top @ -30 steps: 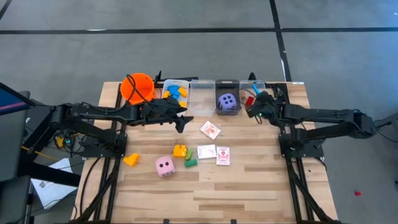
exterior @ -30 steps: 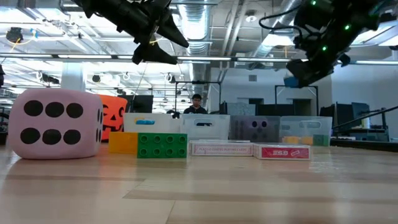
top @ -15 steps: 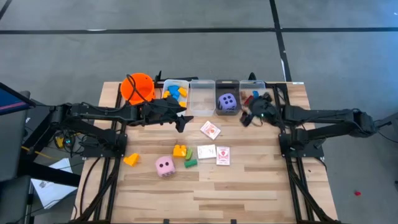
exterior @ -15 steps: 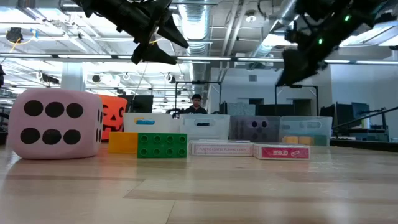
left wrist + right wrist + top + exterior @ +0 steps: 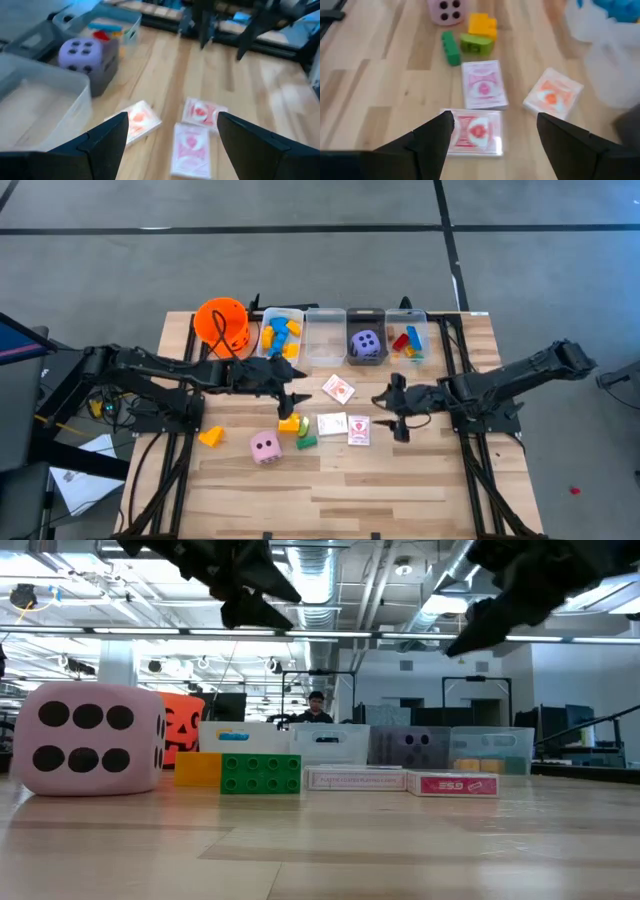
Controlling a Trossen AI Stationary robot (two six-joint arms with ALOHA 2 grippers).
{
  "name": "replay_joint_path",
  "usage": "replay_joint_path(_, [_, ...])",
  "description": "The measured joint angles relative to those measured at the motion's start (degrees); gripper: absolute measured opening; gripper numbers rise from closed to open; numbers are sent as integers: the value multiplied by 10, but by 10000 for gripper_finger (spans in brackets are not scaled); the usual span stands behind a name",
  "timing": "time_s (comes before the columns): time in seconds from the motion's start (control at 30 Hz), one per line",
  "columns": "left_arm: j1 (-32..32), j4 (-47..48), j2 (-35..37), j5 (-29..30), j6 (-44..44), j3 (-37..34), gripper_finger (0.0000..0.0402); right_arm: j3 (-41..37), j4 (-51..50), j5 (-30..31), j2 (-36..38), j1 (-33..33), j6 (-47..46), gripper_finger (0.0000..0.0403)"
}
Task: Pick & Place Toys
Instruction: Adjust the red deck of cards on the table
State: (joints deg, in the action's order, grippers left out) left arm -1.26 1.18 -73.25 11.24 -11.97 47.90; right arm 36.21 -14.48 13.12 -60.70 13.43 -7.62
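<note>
Reach step — right gripper (image 5: 392, 418) empty, fingers wide, hovering just at 3 o'clock of red card (image 5: 358, 430). Left gripper (image 5: 292, 399) wide too, over yellow block (image 5: 289, 422). Next, prob: right descends, pinches card.

Looking like a robotics lab or open industrial workspace. Standing on a bare grey concrete floor (image 5: 300, 270) marked with dark lines, a wooden table (image 5: 400, 490) on a black metal frame, cables trailing beside it. Running overhead in the low view, exposed ducts and pipes (image 5: 330, 580) under strip lighting. Sitting far behind the table, a person (image 5: 316, 706) among desks and monitors (image 5: 585, 730). Showing at the high view's left edge, part of a screen (image 5: 15, 338).
</note>
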Motion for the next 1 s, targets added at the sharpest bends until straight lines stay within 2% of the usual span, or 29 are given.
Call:
replay_joint_path(0.1, [-13, 0, -9, 9, -18, 0, 298, 1, 5, 2, -22, 20, -20, 286])
replay_joint_path(0.23, [-34, -29, -34, 10, -100, 0, 298, 1, 7, 3, -60, 32, -29, 286])
replay_joint_path(0.33, [-60, -85, -88, 13, -123, 1, 292, 0, 3, 20, -93, 37, -40, 286])
replay_joint_path(0.47, [-85, -226, -178, 12, -125, 1, 270, 0, 10, 49, -135, 42, -44, 286])
replay_joint_path(0.53, [-88, -267, -211, 13, -125, 0, 255, 1, 25, 49, -152, 42, -45, 286])
replay_joint_path(0.7, [-88, -238, -241, 13, -125, 0, 223, 1, 82, 49, -190, 42, -25, 286])
replay_joint_path(0.87, [-85, -226, -250, 13, -125, 0, 205, 1, 181, 48, -241, 40, 19, 286])
replay_joint_path(1.0, [-79, -225, -248, 13, -125, 0, 196, 1, 180, 47, -287, 34, -4, 286])
